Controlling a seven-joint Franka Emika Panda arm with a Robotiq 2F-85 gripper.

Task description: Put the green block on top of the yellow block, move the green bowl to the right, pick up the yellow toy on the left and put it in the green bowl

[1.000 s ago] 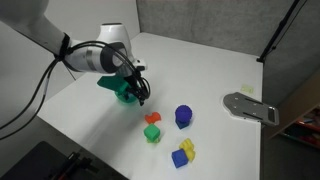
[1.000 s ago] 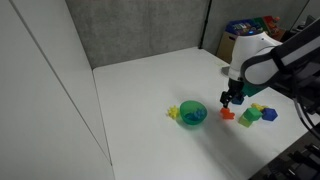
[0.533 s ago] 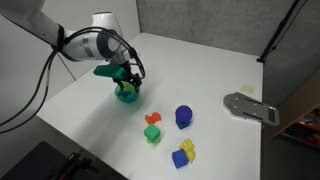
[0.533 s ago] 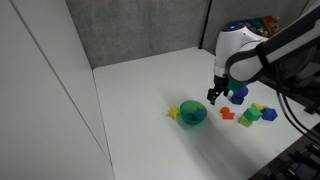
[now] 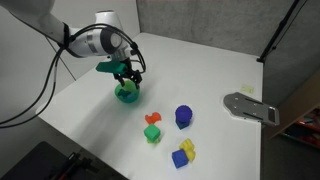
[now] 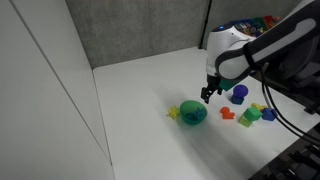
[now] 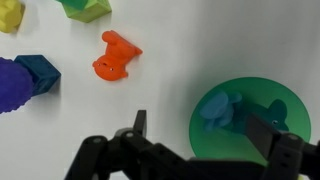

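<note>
The teal-green bowl (image 5: 127, 96) stands on the white table and also shows in the other exterior view (image 6: 193, 113) and the wrist view (image 7: 250, 120). A pale blue object lies in it. My gripper (image 5: 129, 76) hovers well above the bowl's rim and slightly to the side, open and empty (image 6: 209, 95) (image 7: 200, 135). The yellow toy (image 6: 174, 111) lies just beside the bowl. The green block (image 5: 152, 133) sits by the orange toy (image 5: 153, 118), seemingly on the lime-yellow block; it also shows in the exterior view (image 6: 250, 117) and the wrist view (image 7: 85, 8).
A blue ball (image 5: 184, 116) (image 6: 238, 94) and a blue and yellow block pair (image 5: 184, 153) (image 6: 268, 113) stand near the orange toy (image 7: 117, 55). A grey metal plate (image 5: 250, 106) lies at the table's edge. A dark wall stands behind.
My gripper has moved from beside the orange toy over to the green bowl, still open. The blocks and the bowl have not moved.
</note>
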